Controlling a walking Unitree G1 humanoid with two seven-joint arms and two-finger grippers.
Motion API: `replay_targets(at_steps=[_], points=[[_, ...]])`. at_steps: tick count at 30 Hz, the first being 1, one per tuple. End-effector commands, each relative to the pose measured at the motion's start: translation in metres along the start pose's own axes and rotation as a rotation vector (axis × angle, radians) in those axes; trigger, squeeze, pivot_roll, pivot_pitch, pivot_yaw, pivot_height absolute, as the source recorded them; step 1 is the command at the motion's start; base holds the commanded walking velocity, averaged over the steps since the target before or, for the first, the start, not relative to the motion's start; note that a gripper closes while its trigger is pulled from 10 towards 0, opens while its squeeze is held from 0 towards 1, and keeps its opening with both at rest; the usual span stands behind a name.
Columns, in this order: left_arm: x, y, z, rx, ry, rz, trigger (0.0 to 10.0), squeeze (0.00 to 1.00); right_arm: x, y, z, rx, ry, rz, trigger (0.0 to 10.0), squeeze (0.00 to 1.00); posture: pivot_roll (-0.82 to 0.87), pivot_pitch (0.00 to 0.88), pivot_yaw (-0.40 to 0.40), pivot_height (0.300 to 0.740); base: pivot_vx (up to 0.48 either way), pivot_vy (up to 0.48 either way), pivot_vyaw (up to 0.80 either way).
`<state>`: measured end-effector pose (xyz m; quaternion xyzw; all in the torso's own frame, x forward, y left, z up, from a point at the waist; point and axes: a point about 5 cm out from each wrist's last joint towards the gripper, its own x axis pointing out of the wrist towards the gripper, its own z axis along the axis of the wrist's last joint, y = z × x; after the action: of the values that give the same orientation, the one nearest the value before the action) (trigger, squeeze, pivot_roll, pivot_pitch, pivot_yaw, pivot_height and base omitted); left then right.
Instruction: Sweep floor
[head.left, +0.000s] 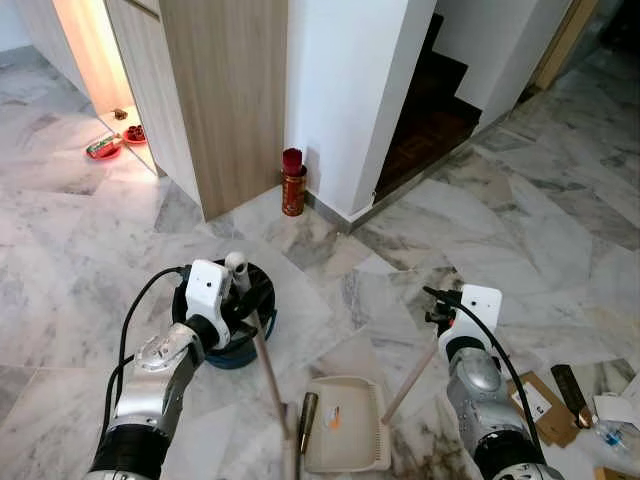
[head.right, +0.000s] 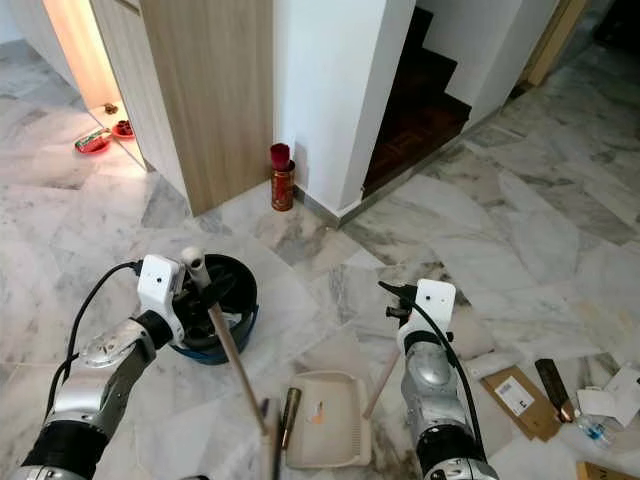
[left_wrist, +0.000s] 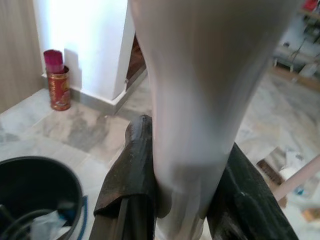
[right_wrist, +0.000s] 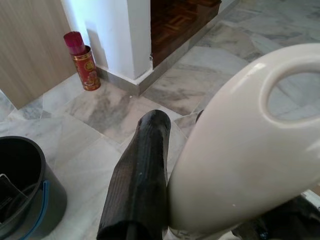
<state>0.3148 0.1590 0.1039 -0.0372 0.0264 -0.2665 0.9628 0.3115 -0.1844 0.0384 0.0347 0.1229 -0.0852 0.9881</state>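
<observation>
My left gripper (head.left: 243, 297) is shut on the pale top of a broom handle (head.left: 262, 350). The wooden pole slants down to the floor beside a cream dustpan (head.left: 345, 450). In the left wrist view the handle (left_wrist: 195, 100) sits clamped between both black fingers (left_wrist: 131, 170). My right gripper (head.left: 437, 312) is shut on the dustpan's long handle (head.left: 410, 380). The cream looped grip (right_wrist: 250, 150) rests against one black finger (right_wrist: 142, 175). A small orange scrap (head.left: 335, 420) lies in the pan.
A black bin with a blue handle (head.left: 232, 335) stands on the marble floor by my left arm. A red tin (head.left: 293, 185) stands against the white pillar, with dark stairs (head.left: 430, 120) behind. Cardboard and litter (head.left: 545, 405) lie at the right. Red bowls (head.left: 105, 147) sit far left.
</observation>
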Motion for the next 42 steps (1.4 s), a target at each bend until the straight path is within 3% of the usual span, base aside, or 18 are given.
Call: replay_targets(at_steps=[1, 11, 13, 21, 35, 42], points=[[0.004, -0.002, 0.006, -0.028, -0.032, -0.026, 10.0, 0.0, 0.002, 0.002, 0.006, 0.008, -0.018, 0.007, 10.0, 0.0, 0.09, 0.11, -0.133, 0.74, 0.0, 0.0, 0.0], [0.017, -0.005, 0.015, -0.095, -0.081, -0.057, 10.0, 0.0, 0.003, 0.009, 0.01, 0.109, -0.028, 0.033, 10.0, 0.0, 0.07, 0.086, -0.118, 0.74, 0.0, 0.0, 0.0], [0.019, -0.006, 0.016, -0.099, -0.086, -0.066, 10.0, 0.0, 0.004, 0.013, 0.013, 0.224, -0.027, 0.057, 10.0, 0.0, 0.08, 0.083, -0.112, 0.74, 0.0, 0.0, 0.0], [0.013, 0.003, 0.025, -0.076, -0.119, -0.032, 10.0, 0.0, 0.007, 0.02, 0.019, 0.413, -0.029, 0.066, 10.0, 0.0, 0.11, 0.086, -0.1, 0.74, 0.0, 0.0, 0.0], [-0.017, 0.004, 0.054, 0.034, -0.19, 0.012, 10.0, 0.0, 0.008, 0.012, 0.015, 0.396, -0.026, 0.055, 10.0, 0.0, 0.17, 0.084, -0.092, 0.74, 0.0, 0.0, 0.0], [-0.028, -0.002, 0.082, 0.093, -0.26, 0.051, 10.0, 0.0, 0.009, 0.005, 0.016, 0.353, -0.035, 0.039, 10.0, 0.0, 0.19, 0.079, -0.09, 0.74, 0.0, 0.0, 0.0]])
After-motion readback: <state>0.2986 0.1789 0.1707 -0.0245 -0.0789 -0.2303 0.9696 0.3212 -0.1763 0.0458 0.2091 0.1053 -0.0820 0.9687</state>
